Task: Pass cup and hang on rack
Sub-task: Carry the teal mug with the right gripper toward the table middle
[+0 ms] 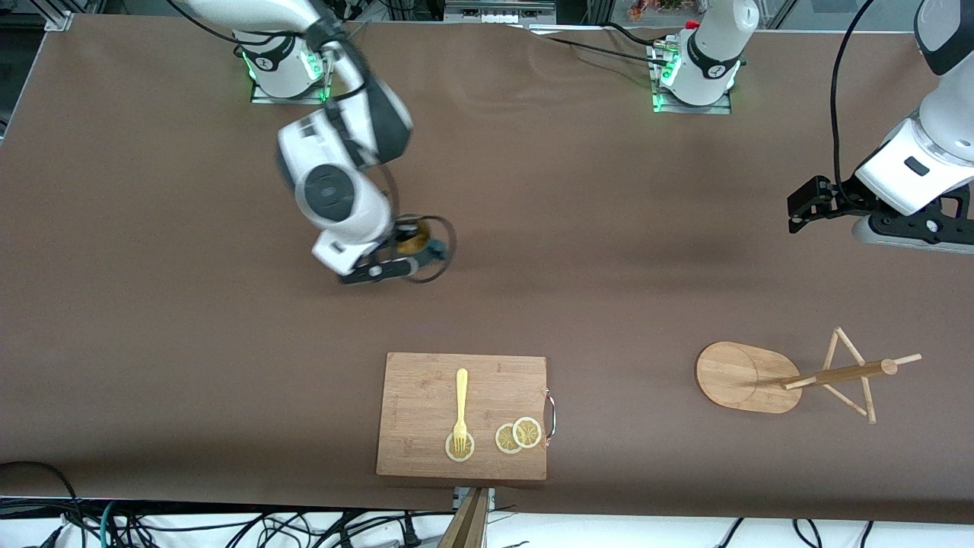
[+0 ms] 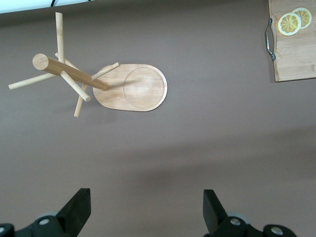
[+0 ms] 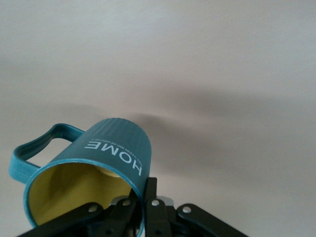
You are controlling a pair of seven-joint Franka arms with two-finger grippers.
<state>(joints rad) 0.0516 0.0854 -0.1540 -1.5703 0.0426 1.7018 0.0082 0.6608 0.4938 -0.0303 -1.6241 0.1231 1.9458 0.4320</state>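
The cup [image 3: 94, 173] hangs from the right gripper [image 3: 143, 207], which pinches its rim wall with one finger inside the yellow mouth and one outside, the handle sticking out sideways away from the fingers. The right arm bends down over bare table, well apart from the rack [image 1: 749, 377]. The left gripper [image 2: 145, 210] waits, fingers spread wide and empty, above the table near the rack, whose pole tilts away from its oval base.

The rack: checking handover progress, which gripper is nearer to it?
Left. The left gripper hangs open over bare table close to the rack; the right gripper, holding the cup, is toward the right arm's end.
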